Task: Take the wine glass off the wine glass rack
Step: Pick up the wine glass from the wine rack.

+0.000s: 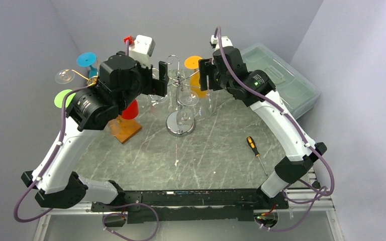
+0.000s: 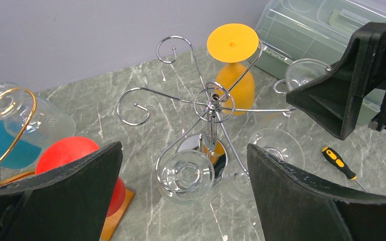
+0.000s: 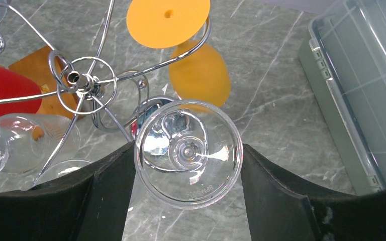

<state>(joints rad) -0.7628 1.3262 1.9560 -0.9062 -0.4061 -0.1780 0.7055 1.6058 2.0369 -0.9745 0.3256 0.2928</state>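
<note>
- My right gripper (image 3: 187, 146): fingers spread either side of the wine glass (image 3: 188, 153) foot, can't tell if touching.
- Wine glass hangs upside down on the rack (image 3: 83, 80), at 4 o'clock from its hub.
- My left gripper (image 2: 185, 146): spread, holding nothing.
- Orange glass (image 3: 199, 75) at 2 o'clock, beyond.

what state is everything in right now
chrome rack: upright
clear wine glass: hanging upside down on chrome rack
orange wine glass: hanging upside down on chrome rack
left gripper: open, empty
right gripper: flanking clear wine glass foot, contact unclear
plastic box: lid shut
screwdriver: lying flat
</note>
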